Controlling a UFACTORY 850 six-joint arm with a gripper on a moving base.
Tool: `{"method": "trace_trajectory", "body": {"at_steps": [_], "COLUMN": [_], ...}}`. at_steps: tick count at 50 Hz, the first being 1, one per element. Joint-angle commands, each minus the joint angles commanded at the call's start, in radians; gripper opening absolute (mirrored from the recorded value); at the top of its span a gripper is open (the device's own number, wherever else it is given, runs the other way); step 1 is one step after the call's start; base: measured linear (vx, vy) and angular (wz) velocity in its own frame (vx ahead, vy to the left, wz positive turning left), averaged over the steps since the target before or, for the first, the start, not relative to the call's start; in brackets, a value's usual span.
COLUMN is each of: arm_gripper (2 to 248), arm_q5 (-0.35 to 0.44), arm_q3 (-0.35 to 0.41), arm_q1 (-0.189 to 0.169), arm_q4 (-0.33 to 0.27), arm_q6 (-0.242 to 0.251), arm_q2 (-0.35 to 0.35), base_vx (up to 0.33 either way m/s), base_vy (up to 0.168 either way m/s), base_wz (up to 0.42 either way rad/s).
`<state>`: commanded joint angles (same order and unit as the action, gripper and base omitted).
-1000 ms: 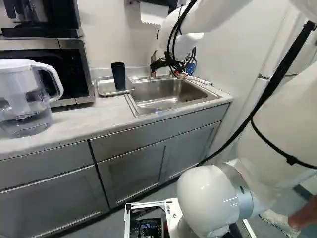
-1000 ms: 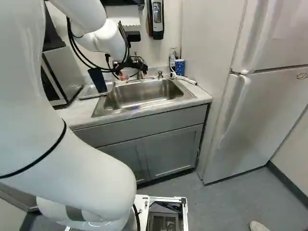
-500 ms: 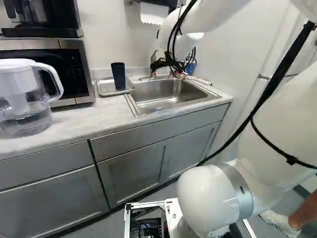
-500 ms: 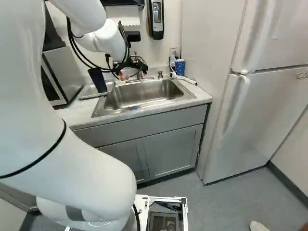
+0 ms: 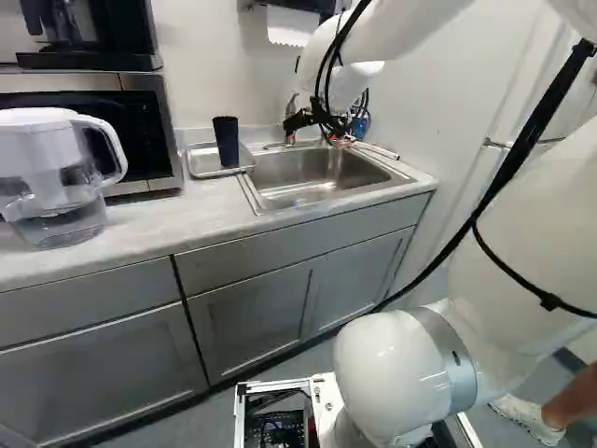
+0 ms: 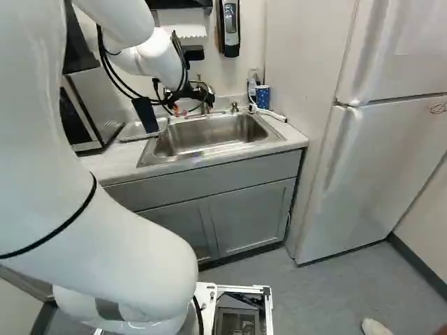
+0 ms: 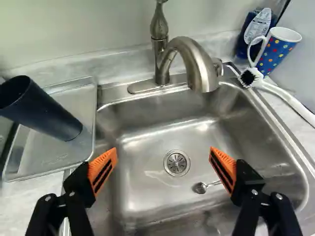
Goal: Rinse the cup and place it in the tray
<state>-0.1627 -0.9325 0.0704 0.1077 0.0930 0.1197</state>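
1. The gripper (image 5: 319, 138) is released: its two fingers, with orange pads (image 7: 103, 167), stand wide apart above the sink (image 7: 147, 201).
2. Between and ahead of the fingers, down in the basin, is the drain (image 7: 176, 163); near it, close to one finger, lies a small metal spoon (image 7: 199, 188) (only partly in sight behind that finger).
3. The faucet (image 7: 189, 54) rises at the back of the sink, ahead of the gripper (image 7: 160, 162), its spout curving out over the basin.
4. The dark cup (image 7: 44, 110) is in the tray (image 7: 49, 162), standing upright there, apart from the fingers. The tray sits on the counter (image 5: 168, 224), just beside the sink.
5. At the sink's other side, a white-handled brush (image 7: 285, 98) lies along the edge, with a dotted mug (image 7: 278, 51) near its head and a blue bottle (image 7: 256, 29) behind the mug.
6. Farther out, at the left of the left base view, a water pitcher (image 5: 56, 177) stands before the microwave (image 5: 173, 140). At the right of the right base view is a refrigerator (image 6: 377, 160).
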Motion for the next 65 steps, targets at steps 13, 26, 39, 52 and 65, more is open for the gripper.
{"method": "trace_trajectory", "body": {"at_steps": [13, 26, 39, 52, 65], "arm_gripper": [247, 247, 247, 247, 247], "arm_q5": [0.000, 0.000, 0.000, 0.000, 0.000], "arm_q3": [0.000, 0.000, 0.000, 0.000, 0.000], "arm_q1": [0.000, 0.000, 0.000, 0.000, 0.000], "arm_q4": [0.000, 0.000, 0.000, 0.000, 0.000], "arm_q6": [0.000, 0.000, 0.000, 0.000, 0.000], "arm_q2": [0.000, 0.000, 0.000, 0.000, 0.000], "base_vx": [-0.115, -0.164, -0.177, -0.169, -0.172], "base_vy": [0.037, 0.029, -0.018, -0.063, -0.062], "base_wz": [0.194, 0.157, 0.033, 0.029, 0.031]}}
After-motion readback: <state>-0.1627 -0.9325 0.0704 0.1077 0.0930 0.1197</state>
